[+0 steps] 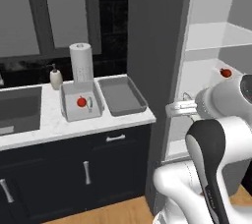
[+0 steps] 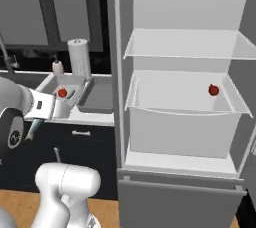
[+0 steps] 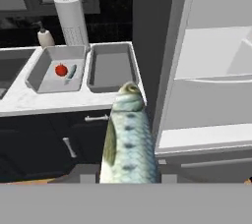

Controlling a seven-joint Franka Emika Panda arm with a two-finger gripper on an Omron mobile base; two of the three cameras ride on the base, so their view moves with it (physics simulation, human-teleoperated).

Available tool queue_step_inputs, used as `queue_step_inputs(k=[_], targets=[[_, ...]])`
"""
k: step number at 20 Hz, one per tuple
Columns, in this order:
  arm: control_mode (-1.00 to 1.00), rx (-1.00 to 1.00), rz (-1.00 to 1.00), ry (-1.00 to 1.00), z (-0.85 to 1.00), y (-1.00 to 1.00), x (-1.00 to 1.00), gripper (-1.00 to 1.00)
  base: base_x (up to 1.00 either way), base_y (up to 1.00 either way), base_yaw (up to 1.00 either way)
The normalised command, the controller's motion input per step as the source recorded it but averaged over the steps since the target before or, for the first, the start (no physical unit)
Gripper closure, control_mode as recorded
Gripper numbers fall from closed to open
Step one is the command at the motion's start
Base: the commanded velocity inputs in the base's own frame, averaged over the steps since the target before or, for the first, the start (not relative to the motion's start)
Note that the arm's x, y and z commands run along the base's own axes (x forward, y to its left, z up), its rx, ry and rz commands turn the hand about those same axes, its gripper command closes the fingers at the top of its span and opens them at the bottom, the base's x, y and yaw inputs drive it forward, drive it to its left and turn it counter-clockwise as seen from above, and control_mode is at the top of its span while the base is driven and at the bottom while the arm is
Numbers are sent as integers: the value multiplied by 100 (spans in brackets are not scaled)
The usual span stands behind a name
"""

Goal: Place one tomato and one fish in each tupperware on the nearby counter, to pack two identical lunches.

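Observation:
My gripper (image 2: 36,121) is shut on a silvery blue-green fish (image 3: 129,139), which stands large in the hand view and hides the fingertips. It hangs in the air in front of the dark cabinets, between the counter (image 1: 54,125) and the open fridge. Two grey tupperware sit side by side on the counter. The left tupperware (image 3: 47,83) holds a red tomato (image 3: 60,70) and a small fish (image 3: 72,71). The right tupperware (image 3: 110,68) is empty. A second tomato (image 2: 213,90) lies on the middle fridge shelf.
A paper towel roll (image 1: 81,62) and a soap bottle (image 1: 56,78) stand behind the trays. The dark sink basin (image 1: 19,107) lies to their left. The fridge (image 2: 182,97) stands open at the right, with its side wall close to the right tupperware.

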Motion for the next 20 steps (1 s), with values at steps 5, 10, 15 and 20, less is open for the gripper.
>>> queue_step_inputs(k=[5, 10, 15, 20], targets=[[100, 0, 0, 0, 0, 0, 0, 100, 88, 100, -3], [100, 0, 0, 0, 0, 0, 0, 100, 79, 41, -12], [100, 0, 0, 0, 0, 0, 0, 100, 59, 13, -17], [-100, -1, 1, 0, -16, 1, 38, 100, 10, 2, -2]])
